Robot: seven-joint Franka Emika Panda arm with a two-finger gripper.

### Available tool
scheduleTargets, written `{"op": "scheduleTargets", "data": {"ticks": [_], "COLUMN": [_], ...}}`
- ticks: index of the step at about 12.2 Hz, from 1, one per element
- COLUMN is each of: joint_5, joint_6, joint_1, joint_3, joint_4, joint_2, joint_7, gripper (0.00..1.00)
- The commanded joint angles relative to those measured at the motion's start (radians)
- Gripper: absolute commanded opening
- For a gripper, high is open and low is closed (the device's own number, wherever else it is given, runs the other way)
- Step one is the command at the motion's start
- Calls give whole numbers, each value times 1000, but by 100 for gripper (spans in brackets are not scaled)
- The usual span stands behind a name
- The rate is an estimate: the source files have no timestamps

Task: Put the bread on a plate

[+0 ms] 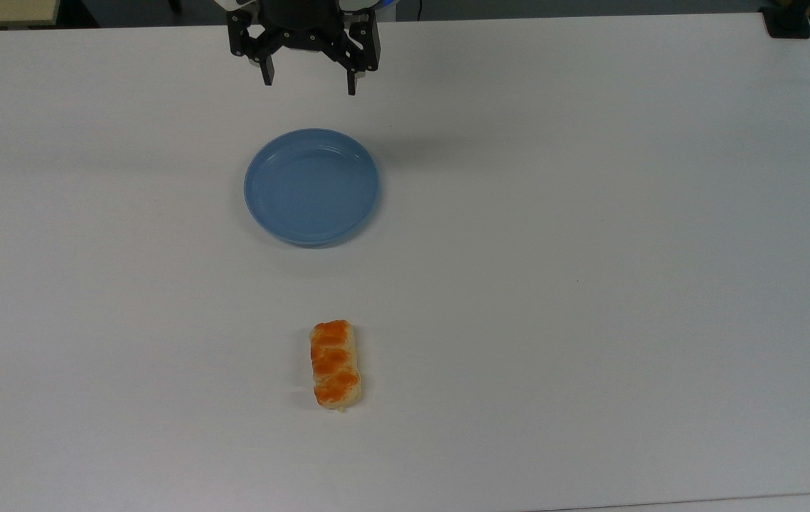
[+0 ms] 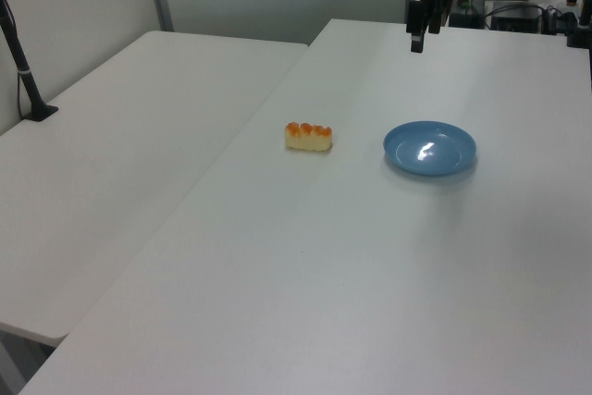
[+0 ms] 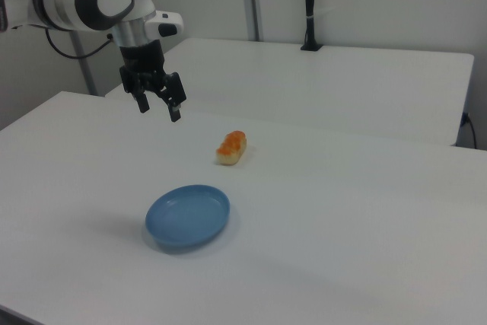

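Note:
The bread [image 1: 336, 365] [image 2: 308, 136] [image 3: 231, 148], a small braided roll with an orange-brown glazed top, lies on the white table near the bottom of the top view. The light-blue plate [image 1: 311, 186] [image 2: 429, 148] [image 3: 188, 215] sits empty between the roll and the arm. My gripper [image 1: 309, 82] [image 2: 418, 41] [image 3: 159, 109] hangs open above the table beyond the plate's far rim, with nothing between its fingers, well away from the bread.
A second white table [image 2: 120, 154] [image 3: 335, 81] adjoins this one beyond the bread. A black post on a base [image 2: 23, 71] [image 3: 309, 5] stands on it. A black clamp [image 1: 787, 21] sits at the table's far right corner in the top view.

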Motion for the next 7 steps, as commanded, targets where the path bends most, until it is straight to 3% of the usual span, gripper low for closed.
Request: {"op": "scheduleTargets", "data": {"ticks": [1,7], "joint_5": [0,6], "joint_6": [7,6], "joint_1": [-7,-7], "joint_3": [0,0], "joint_4": [5,18], "joint_2": [-5,12], "joint_7": [37,39], "gripper": [100,100]}}
